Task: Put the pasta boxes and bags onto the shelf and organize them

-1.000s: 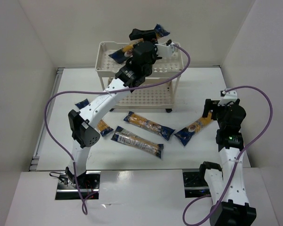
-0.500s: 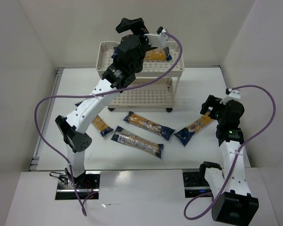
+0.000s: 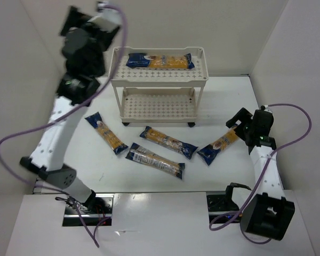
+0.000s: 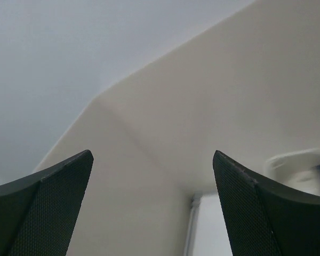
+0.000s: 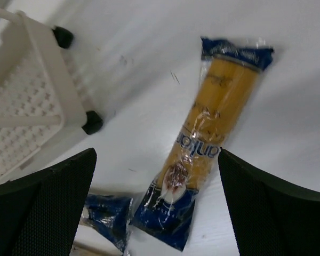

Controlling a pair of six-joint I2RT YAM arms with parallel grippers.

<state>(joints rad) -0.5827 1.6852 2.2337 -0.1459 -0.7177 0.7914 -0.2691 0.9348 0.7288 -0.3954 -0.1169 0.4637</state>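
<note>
Four pasta packets (image 3: 154, 163) lie loose on the table (image 3: 229, 101) before the shelf (image 3: 159, 84). The right gripper (image 5: 156, 152) hangs wide open above the rightmost packet (image 5: 202, 138), probably lined up to pick it. Farther back, a fifth packet (image 3: 160, 61) lies lengthwise on the shelf's top tier, leaving room alongside. The left gripper (image 4: 152, 153), wide and empty, stands high by the far-left wall, out of the way

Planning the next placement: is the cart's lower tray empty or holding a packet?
Empty where visible: the lower tray shows only bare perforated floor. The one shelved packet lies on the top tray.
</note>
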